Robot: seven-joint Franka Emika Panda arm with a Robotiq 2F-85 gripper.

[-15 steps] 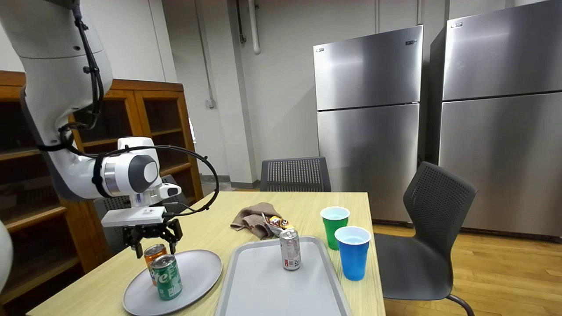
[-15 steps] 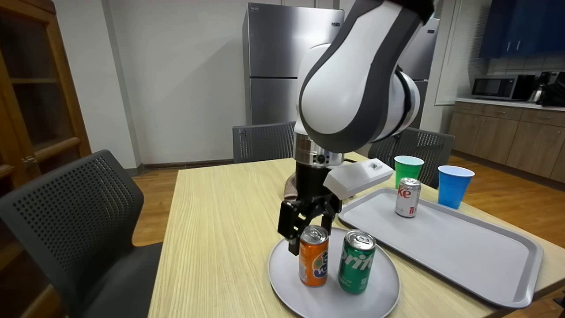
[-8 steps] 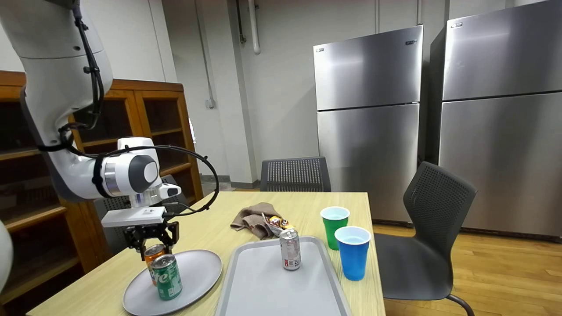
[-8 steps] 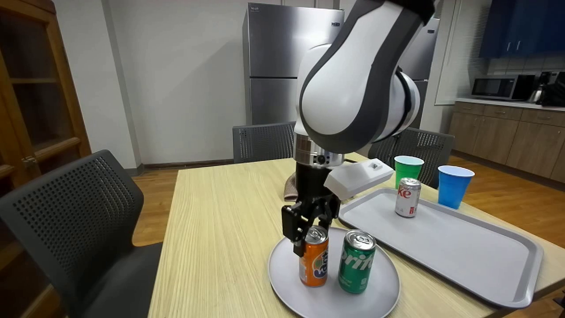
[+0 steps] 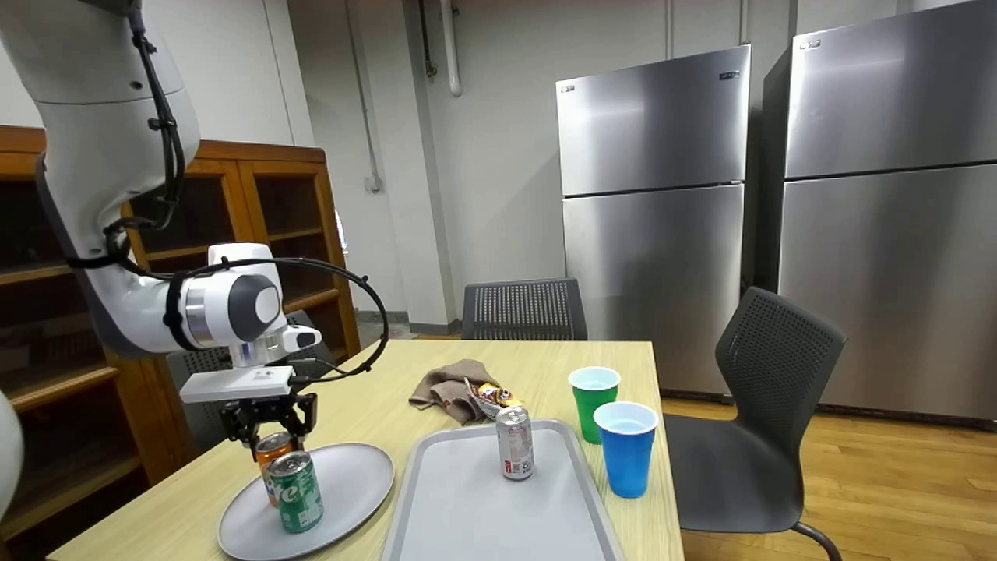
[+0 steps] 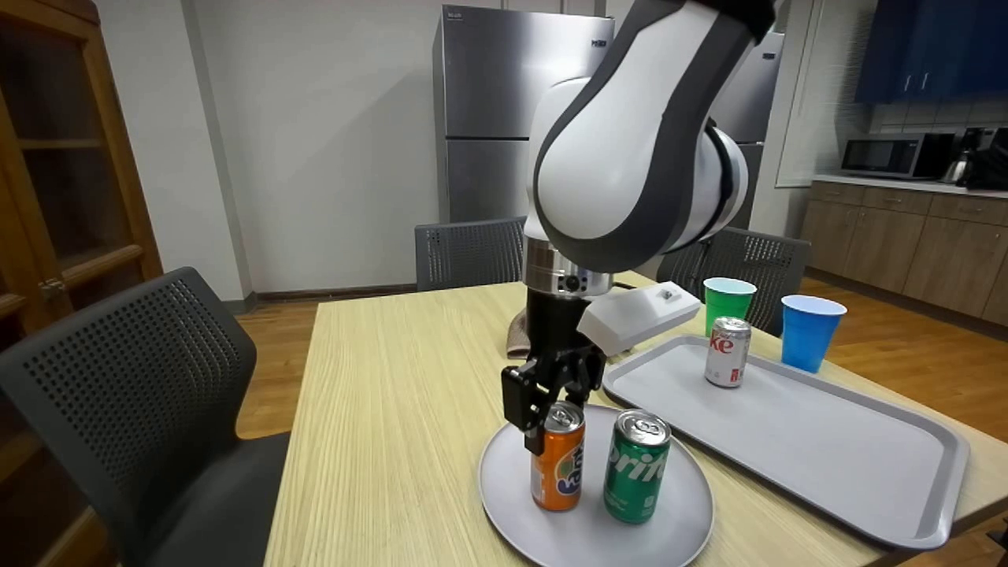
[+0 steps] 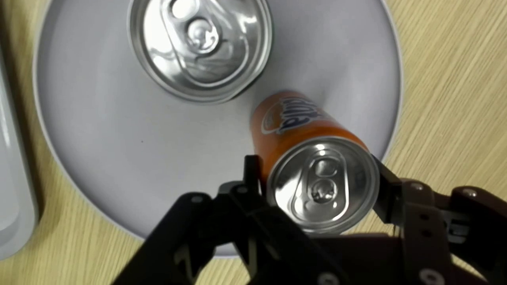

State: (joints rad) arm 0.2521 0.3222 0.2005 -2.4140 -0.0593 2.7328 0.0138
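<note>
Behind the green can (image 5: 297,496) in an exterior view stands the orange can (image 5: 269,453); in an exterior view it rests on the plate (image 6: 504,504). In the wrist view, fingers (image 7: 252,171) clamp it: gripped, seemingly not yet lifted.

Claw (image 7: 319,180) now closed around orange Fanta can (image 6: 557,468), can tilted slightly
</note>
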